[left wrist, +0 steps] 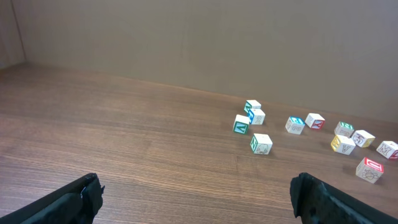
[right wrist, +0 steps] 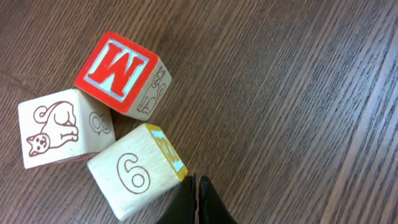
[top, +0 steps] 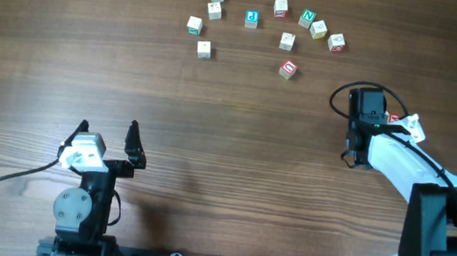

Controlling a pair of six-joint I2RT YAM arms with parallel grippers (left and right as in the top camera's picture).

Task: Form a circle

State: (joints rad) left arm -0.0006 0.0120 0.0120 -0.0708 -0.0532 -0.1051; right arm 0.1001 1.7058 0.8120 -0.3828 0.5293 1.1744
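One wooden table (top: 224,163) carries everything. Two arms stand at its near edge: the left arm (top: 81,206) by the near-left corner and the right arm (top: 401,164) reaching out along the right side. The left gripper (top: 108,137) hangs with its jaws spread wide and empty. The right gripper (right wrist: 196,186) is pinched tight on nothing, its tip just beside the 6 cube (right wrist: 130,171). I count fourteen cubes. Eleven scattered cubes (top: 252,19) lie in a loose, broken arc near the far edge. Three are bunched under the right gripper: the 6 cube, a red W cube (right wrist: 121,71) and a cat cube (right wrist: 59,127).
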